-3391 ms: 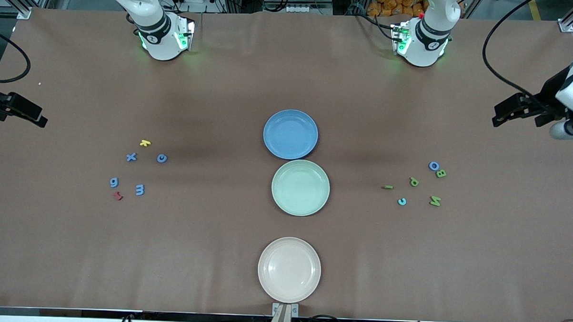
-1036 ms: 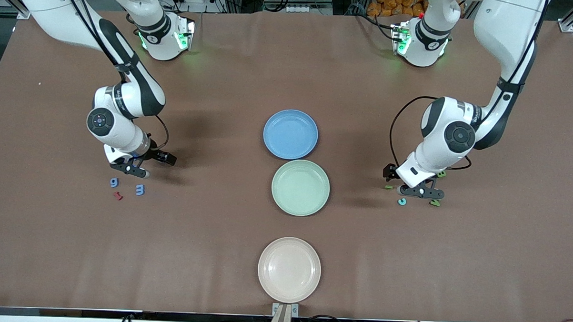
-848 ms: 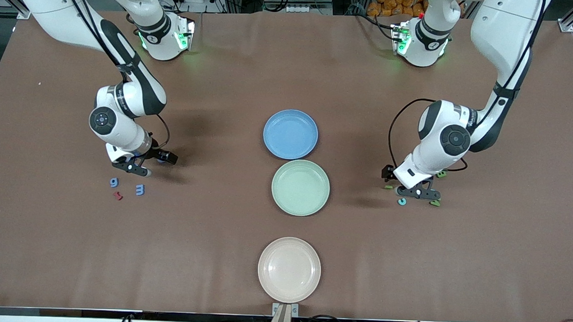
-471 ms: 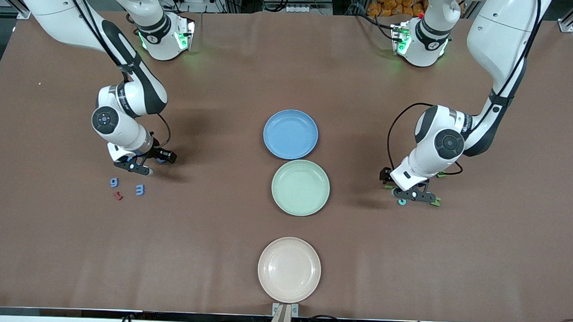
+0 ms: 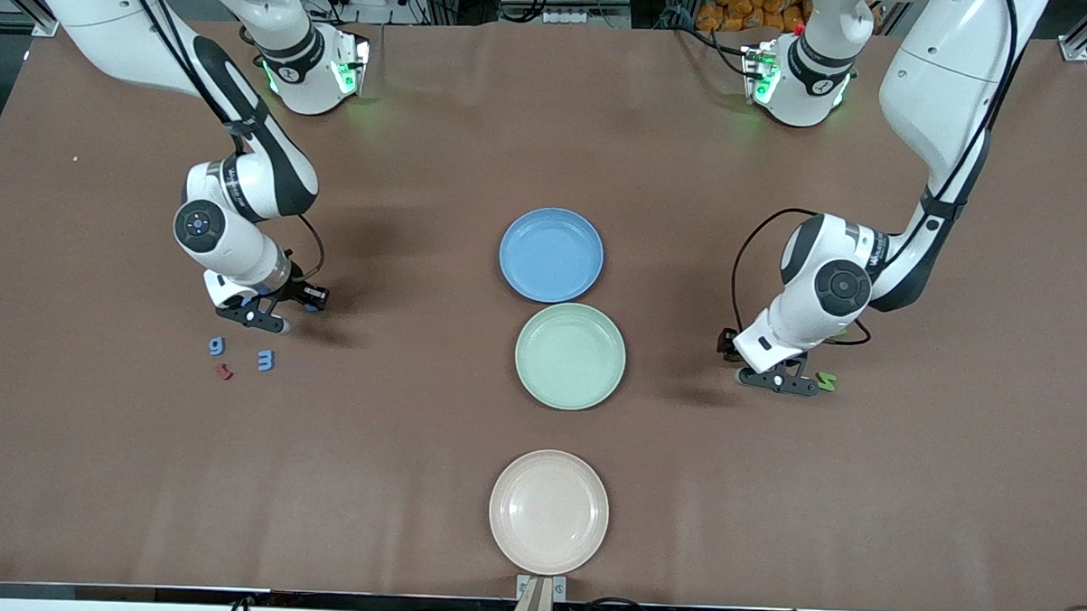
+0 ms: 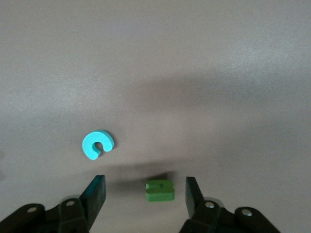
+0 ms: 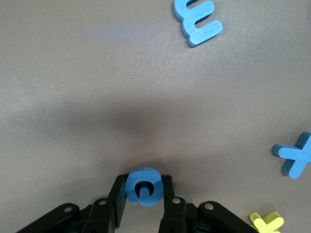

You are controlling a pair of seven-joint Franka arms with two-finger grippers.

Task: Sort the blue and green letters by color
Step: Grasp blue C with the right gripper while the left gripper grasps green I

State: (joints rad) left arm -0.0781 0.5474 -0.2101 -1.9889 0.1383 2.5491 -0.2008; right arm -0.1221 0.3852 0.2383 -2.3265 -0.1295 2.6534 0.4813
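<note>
Fingers of the right gripper (image 7: 142,206) pinch a blue letter (image 7: 142,186); the left gripper (image 6: 144,196) straddles a green letter (image 6: 159,190), open. Thin pieces could slip during lifting.

Matt brown table cover (image 5: 412,446), perhaps paper; glossy plastic-looking plates (image 5: 548,511); foam-like letters (image 7: 198,22).

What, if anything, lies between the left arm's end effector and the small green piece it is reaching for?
Nothing visible does. In the left wrist view the green piece sits on bare table between the open fingers of the left end effector. The turquoise letter c lies beside it, outside the gap.
</note>
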